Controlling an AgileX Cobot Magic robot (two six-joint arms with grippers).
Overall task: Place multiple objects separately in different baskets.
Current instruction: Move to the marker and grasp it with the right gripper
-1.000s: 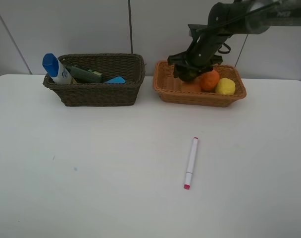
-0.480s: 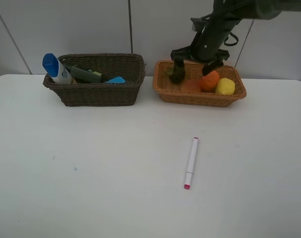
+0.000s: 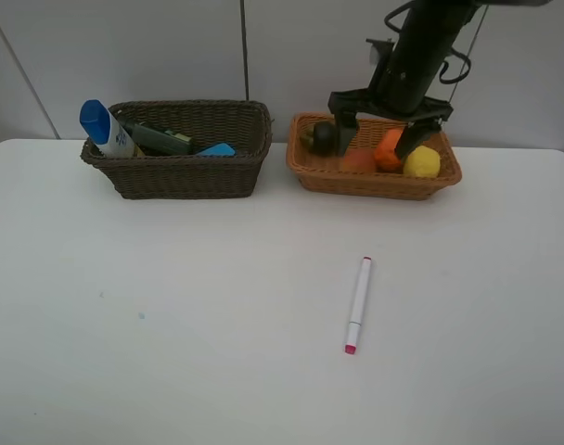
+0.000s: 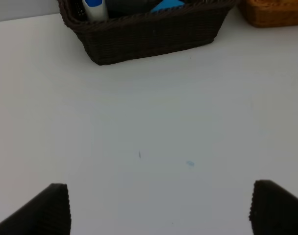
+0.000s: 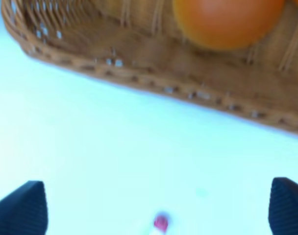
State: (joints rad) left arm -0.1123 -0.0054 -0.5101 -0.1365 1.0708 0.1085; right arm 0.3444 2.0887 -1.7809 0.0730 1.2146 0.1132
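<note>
The light orange-tan basket (image 3: 375, 182) holds the mangosteen (image 3: 323, 136) at its left end, then the red-orange fruit (image 3: 358, 160), the orange (image 3: 390, 148) and the lemon (image 3: 422, 162). My right gripper (image 3: 376, 133) hangs open and empty just above them. Its wrist view shows the basket wall (image 5: 139, 54), an orange-coloured fruit (image 5: 227, 19) and the marker's pink tip (image 5: 160, 223). The white pink-tipped marker (image 3: 358, 303) lies on the table. The dark brown basket (image 3: 180, 171) holds the white bottle with blue cap (image 3: 101, 127) and the grey-green box bottle (image 3: 161, 139). My left gripper (image 4: 159, 213) is open over bare table.
A light blue piece (image 3: 217, 149) shows in the dark basket. The white table (image 3: 171, 324) stretches in front of both baskets. A grey wall stands right behind the baskets. The left arm does not show in the exterior view.
My right gripper has let go of the mangosteen in the light basket, opened and risen above the fruit. Nothing else has moved.
</note>
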